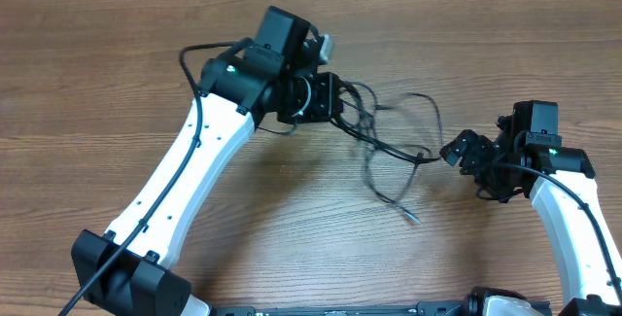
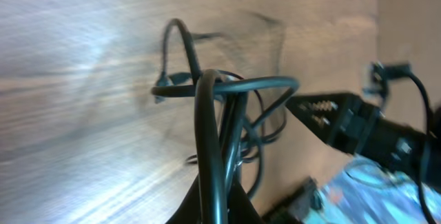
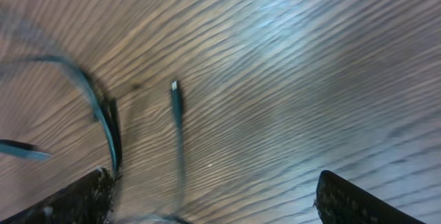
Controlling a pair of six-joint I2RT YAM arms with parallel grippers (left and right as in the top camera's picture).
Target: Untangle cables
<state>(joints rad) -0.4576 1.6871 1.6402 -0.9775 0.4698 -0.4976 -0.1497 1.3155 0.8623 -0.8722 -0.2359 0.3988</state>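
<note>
While left gripper pinches the cables | right gripper spread | one clump, cord count unclear

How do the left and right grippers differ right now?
The left gripper is shut on the cables; the right gripper is open, holding nothing. The left gripper sits at the knot; the right gripper sits at the loops' outer edge. Both face the cables.
</note>
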